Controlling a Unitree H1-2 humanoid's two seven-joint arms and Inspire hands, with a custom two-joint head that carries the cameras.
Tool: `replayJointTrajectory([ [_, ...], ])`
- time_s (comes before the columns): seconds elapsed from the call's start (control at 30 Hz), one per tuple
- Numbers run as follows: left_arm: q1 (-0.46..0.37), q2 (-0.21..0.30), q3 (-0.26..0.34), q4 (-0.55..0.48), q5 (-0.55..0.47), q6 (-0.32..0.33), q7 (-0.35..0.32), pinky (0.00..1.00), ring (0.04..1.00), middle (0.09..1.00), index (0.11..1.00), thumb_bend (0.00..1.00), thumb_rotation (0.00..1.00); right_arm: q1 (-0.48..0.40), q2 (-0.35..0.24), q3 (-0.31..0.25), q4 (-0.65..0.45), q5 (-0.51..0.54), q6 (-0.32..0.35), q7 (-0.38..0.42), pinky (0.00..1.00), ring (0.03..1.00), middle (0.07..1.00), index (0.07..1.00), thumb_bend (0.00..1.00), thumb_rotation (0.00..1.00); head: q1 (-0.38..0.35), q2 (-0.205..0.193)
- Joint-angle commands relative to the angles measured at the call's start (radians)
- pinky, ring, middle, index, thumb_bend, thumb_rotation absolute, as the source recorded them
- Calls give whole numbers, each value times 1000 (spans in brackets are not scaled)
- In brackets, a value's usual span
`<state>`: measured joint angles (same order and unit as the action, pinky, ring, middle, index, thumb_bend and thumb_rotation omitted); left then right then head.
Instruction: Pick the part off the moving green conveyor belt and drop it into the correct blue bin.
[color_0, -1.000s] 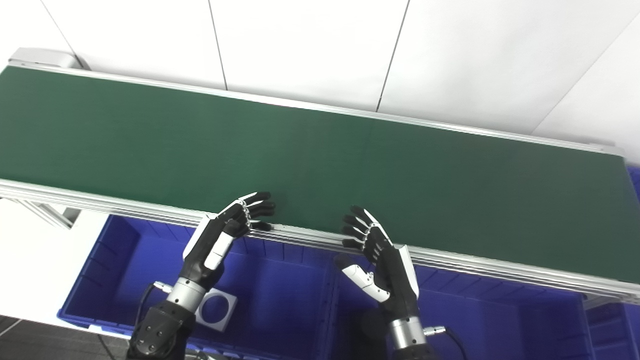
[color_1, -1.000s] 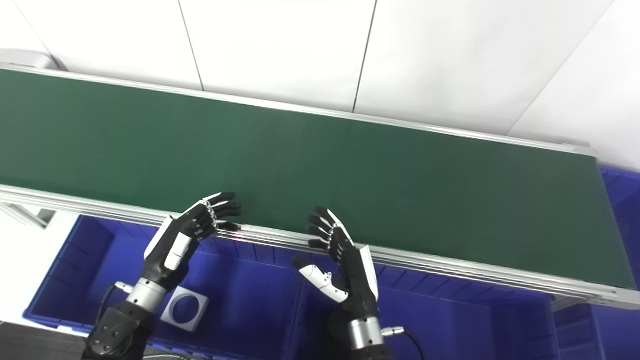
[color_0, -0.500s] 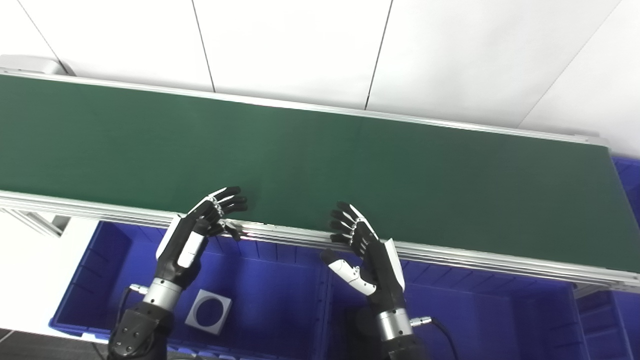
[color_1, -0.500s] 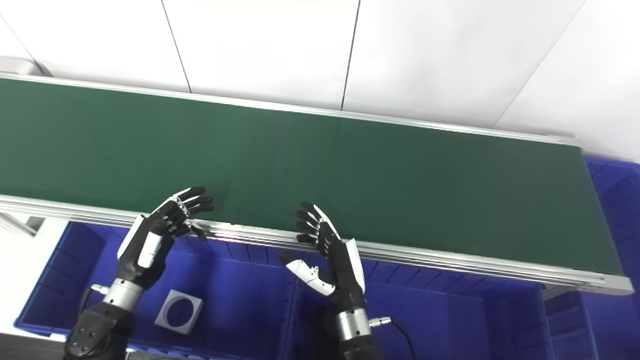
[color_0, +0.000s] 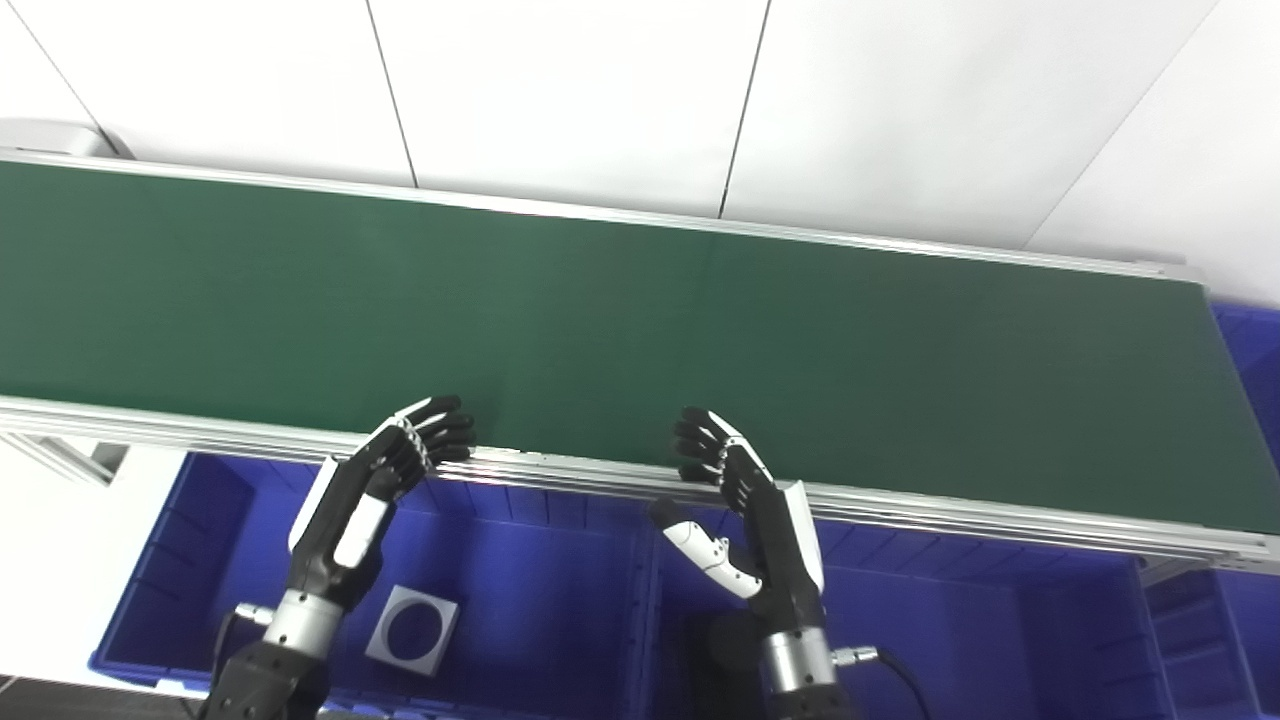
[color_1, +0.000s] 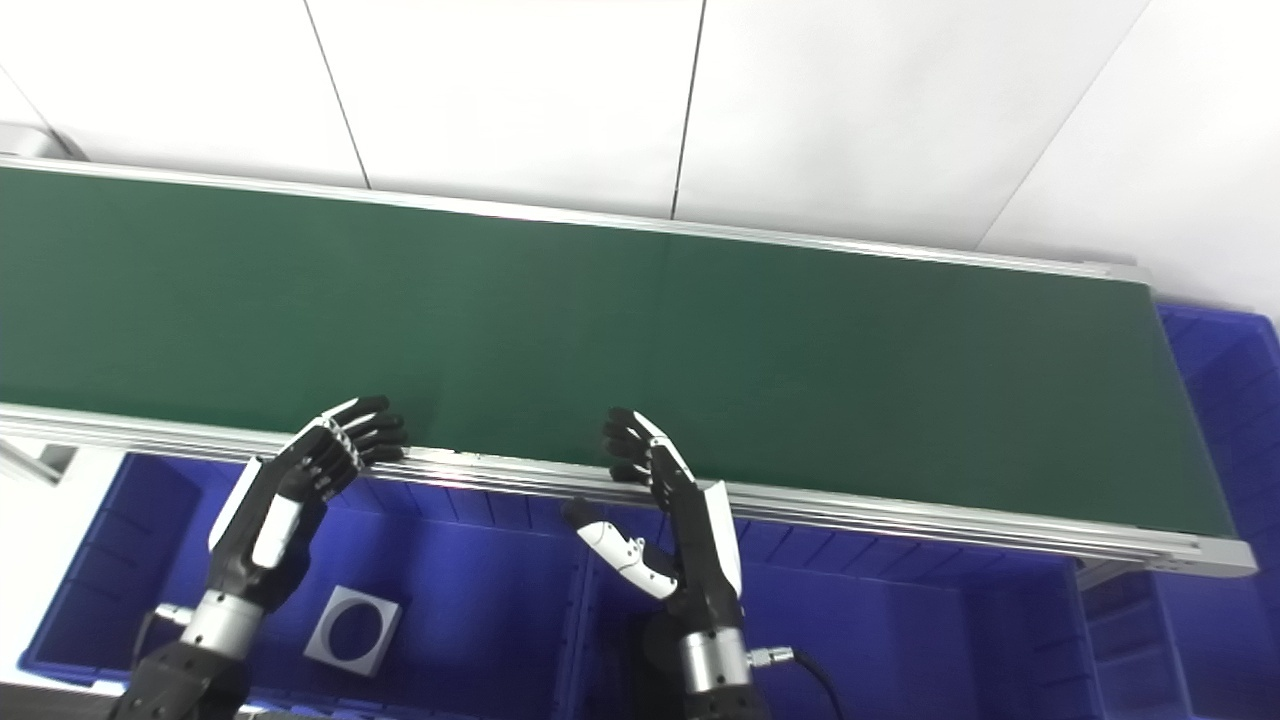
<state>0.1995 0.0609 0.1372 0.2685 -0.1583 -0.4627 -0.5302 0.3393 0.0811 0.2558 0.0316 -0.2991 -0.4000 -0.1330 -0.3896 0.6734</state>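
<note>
The green conveyor belt (color_0: 620, 310) runs across the view and carries no part. A grey square part with a round hole (color_0: 412, 629) lies on the floor of the left blue bin (color_0: 560, 590). My left hand (color_0: 375, 480) is open and empty, held over the belt's near rail above that bin. My right hand (color_0: 745, 505) is open and empty, fingers spread, over the near rail above the middle blue bin (color_0: 950, 620).
The belt's aluminium near rail (color_0: 950, 510) separates belt and bins. Another blue bin (color_1: 1225, 360) stands past the belt's right end. A white panelled wall (color_0: 600, 90) rises behind the belt. A divider wall (color_0: 645, 610) splits the left and middle bins.
The camera has shifted, so the whole picture moved. Both hands stay open over the near rail; the left hand sits a little further left relative to the right.
</note>
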Motion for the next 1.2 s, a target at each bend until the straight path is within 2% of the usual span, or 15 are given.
replayJointTrajectory([
  [0.0,2,-1,-11,-48,14,-7,-10,742,757,776,807,818,868,26,35,8,-58,-8,-46,-22,692,779,803,830,524,586,7,5],
  [0.2,17,5,-55,-108,42,-7,8,755,768,786,824,804,898,88,33,-15,-131,-3,-48,-48,682,763,793,820,488,570,10,21],
  [0.3,24,16,-87,-136,44,-7,17,767,779,795,834,797,911,108,36,-28,-149,-21,-47,-68,662,751,786,819,468,594,-15,27],
  [0.47,20,29,-122,-150,38,-6,39,769,784,798,836,776,918,117,45,-17,-164,-22,-36,-70,661,752,788,820,468,579,-44,36],
  [0.67,-12,55,-161,-143,13,6,49,777,791,805,847,749,927,129,66,0,-171,-60,-28,-85,658,748,783,824,474,564,-144,51],
  [0.7,-22,62,-168,-137,4,9,45,780,792,806,851,733,930,132,74,1,-171,-74,-23,-93,655,745,782,823,482,570,-183,54],
  [0.73,-32,68,-176,-133,-4,13,44,780,790,805,852,728,931,136,79,2,-171,-83,-19,-98,656,747,785,823,487,572,-188,55],
  [0.77,-45,76,-182,-121,-14,16,37,780,789,806,852,728,931,139,89,3,-170,-91,-14,-106,657,748,785,824,491,571,-235,57],
  [0.8,-54,81,-188,-113,-23,17,33,781,789,806,853,726,930,142,95,4,-169,-96,-11,-111,660,750,786,824,497,568,-235,57],
  [0.83,-64,87,-192,-109,-30,25,31,782,789,807,853,726,930,144,103,3,-167,-103,-7,-119,661,752,787,824,501,566,-276,55],
  [0.9,-79,100,-198,-97,-43,34,25,788,793,810,856,719,927,143,119,1,-154,-116,-9,-139,660,750,785,822,516,562,-321,53],
  [0.93,-84,104,-201,-91,-48,36,24,792,796,812,858,718,924,142,123,1,-148,-121,-9,-146,660,749,784,822,525,563,-321,53],
  [0.97,-94,111,-202,-75,-58,32,17,793,796,813,859,715,921,139,129,1,-138,-129,-13,-157,659,748,783,823,528,568,-362,51],
  [1.03,-110,122,-204,-46,-75,25,6,792,796,814,859,711,918,134,139,3,-123,-143,-16,-176,658,748,783,823,530,573,-383,51],
  [1.17,-129,137,-203,-2,-93,14,-10,788,792,811,859,716,920,132,147,11,-109,-165,-18,-204,656,752,785,826,525,568,-377,57],
])
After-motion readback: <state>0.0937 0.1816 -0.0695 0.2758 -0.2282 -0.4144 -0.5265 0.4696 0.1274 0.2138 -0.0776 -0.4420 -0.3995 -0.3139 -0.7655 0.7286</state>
